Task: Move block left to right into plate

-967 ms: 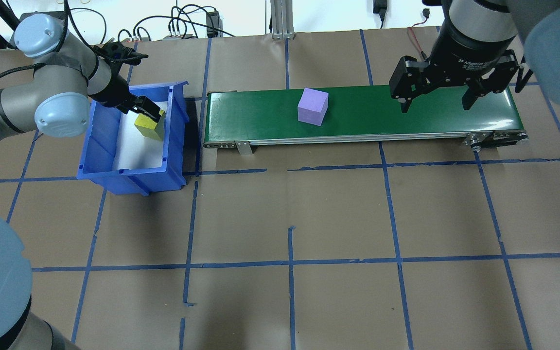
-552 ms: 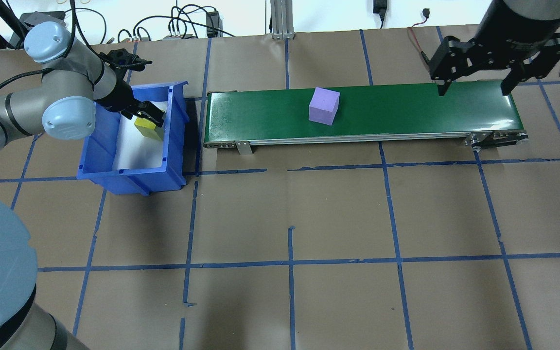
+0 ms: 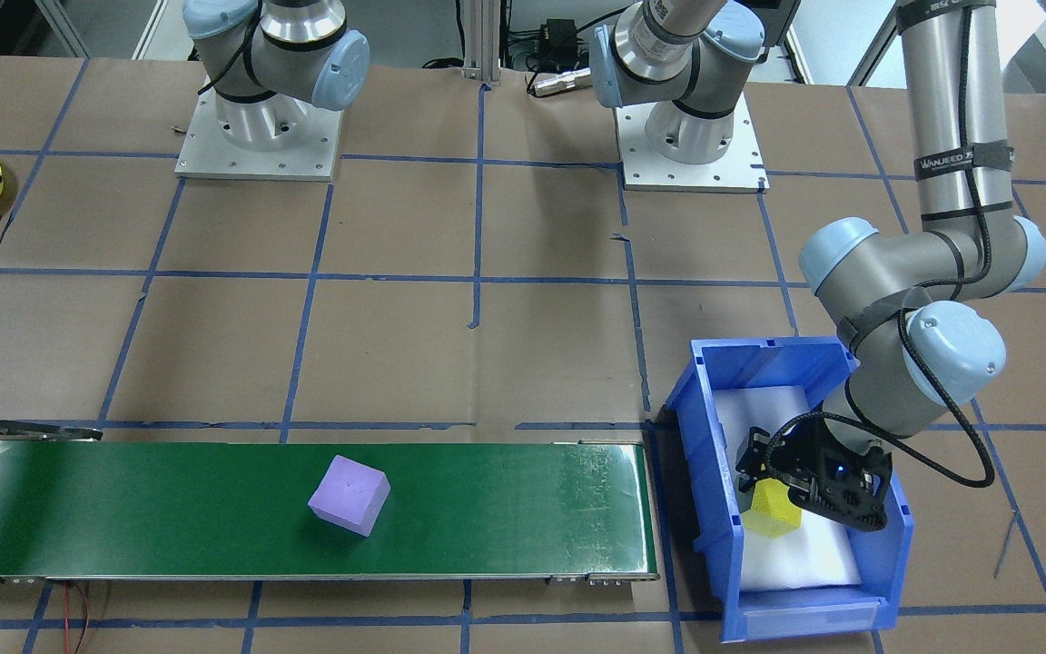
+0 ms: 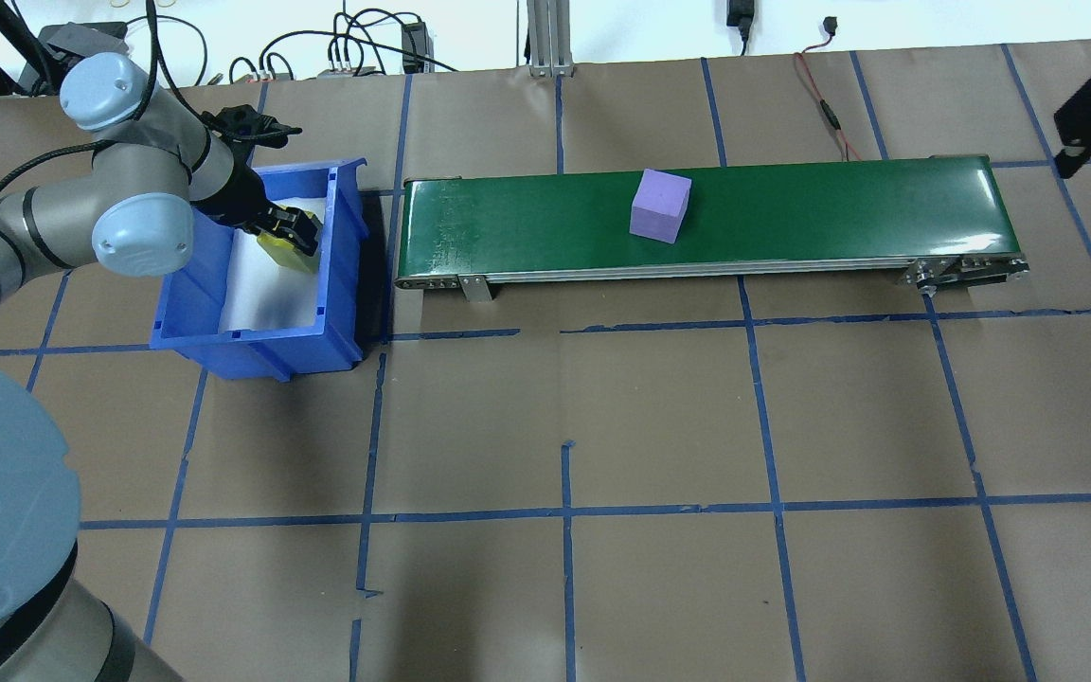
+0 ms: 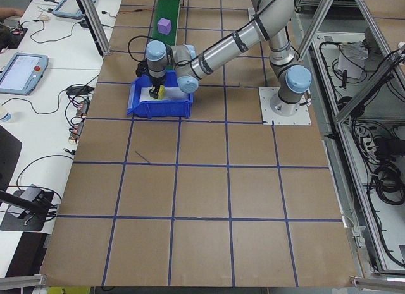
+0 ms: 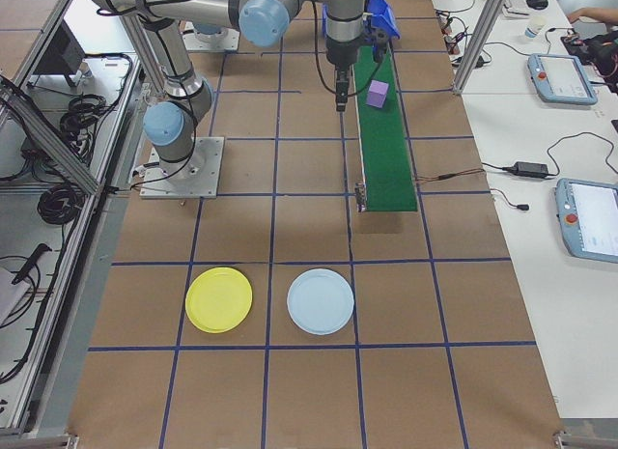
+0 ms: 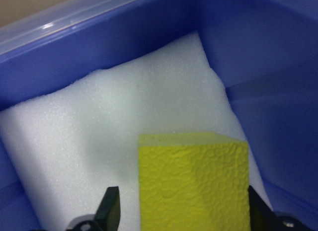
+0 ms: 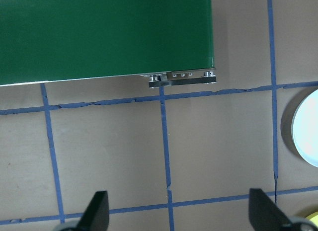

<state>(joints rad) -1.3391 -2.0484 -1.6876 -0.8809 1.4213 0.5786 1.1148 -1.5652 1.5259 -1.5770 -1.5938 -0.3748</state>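
A yellow block [image 7: 194, 186] rests on white foam inside the blue bin [image 4: 252, 341]. My left gripper [image 4: 288, 232] reaches down into the bin and straddles this block. It is open: one finger [image 7: 112, 208] stands clear of the block and the other sits at its far edge. A purple block [image 4: 661, 206] lies on the green conveyor belt [image 4: 792, 223], a little left of its middle. My right gripper [image 8: 181, 211] is open and empty, past the belt's right end. The yellow plate [image 6: 219, 299] lies on the table beyond that end, partly behind the gripper in the front-facing view.
A light blue plate [image 6: 321, 301] lies beside the yellow one. The bin stands just off the belt's left end. Cables and a red wire [image 4: 825, 95] run along the far table edge. Brown paper with blue tape lines covers the table.
The purple block has travelled right along the belt. My right gripper has left the belt's right end and swung out to the right. My left gripper has come down around the yellow block.
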